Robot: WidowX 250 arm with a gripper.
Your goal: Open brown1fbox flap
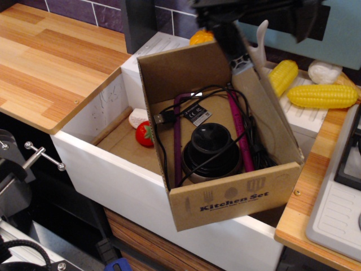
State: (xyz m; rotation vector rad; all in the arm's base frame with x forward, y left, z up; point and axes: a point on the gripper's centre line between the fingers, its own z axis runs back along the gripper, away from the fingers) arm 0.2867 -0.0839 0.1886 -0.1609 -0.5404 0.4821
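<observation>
Your brown1fbox (234, 200) sits tilted in the white tub (107, 169), front face with the "Kitchen Set" print toward the camera, right front corner against the wooden bench (307, 197). The flap (183, 70) stands up at the right side, plain brown inner face toward you, box interior fully exposed. Inside you can see a black round device (210, 144), a purple frame (178, 138) around it, and black cable (169, 116) looped over both.

End effector (256, 14) is at the top edge of frame, blurred and mostly cropped. One dark part reaches down to the flap's far upper corner; you cannot tell if it grips the flap or how far it is open.

In the tub left of the box: a tomato (145, 134) and a white piece (137, 117) just behind it. Right of the box, two corn cobs (322, 96) lie on a white rack (304, 116), with an orange fruit (201, 37) behind the box.
</observation>
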